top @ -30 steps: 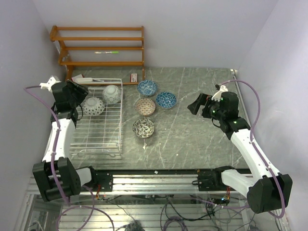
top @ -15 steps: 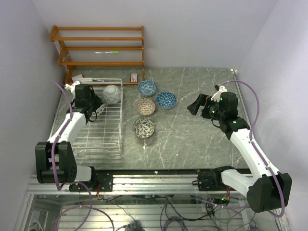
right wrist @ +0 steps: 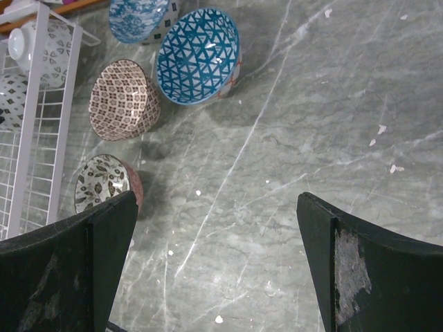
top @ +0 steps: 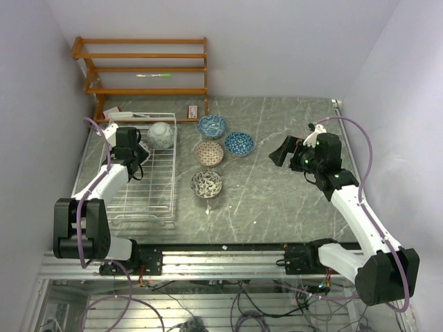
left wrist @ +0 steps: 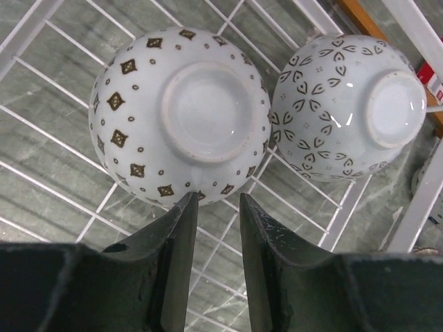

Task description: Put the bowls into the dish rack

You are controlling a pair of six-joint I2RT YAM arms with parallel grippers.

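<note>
Two bowls lie upside down in the white wire dish rack [top: 149, 200]: a diamond-patterned one [left wrist: 181, 114] and a leaf-patterned one [left wrist: 349, 104], the latter also in the top view [top: 160, 135]. My left gripper [top: 131, 149] hangs just above the diamond bowl, jaws slightly apart with nothing between them [left wrist: 218, 204]. Four bowls sit upright on the table: two blue [top: 211, 126] [top: 239, 143], one brownish [top: 208, 153], one dark grey [top: 206, 183]. My right gripper [top: 280, 153] is wide open and empty above bare table to their right [right wrist: 218, 228].
An orange-brown wooden shelf [top: 145, 69] stands against the back wall behind the rack. A small red box [top: 193, 111] lies beside the rack's far corner. Walls close in on the left and right. The rack's rail shows in the right wrist view [right wrist: 26, 124].
My left gripper has come down over the diamond bowl, which it now hides in the top view. The right arm has barely moved.
</note>
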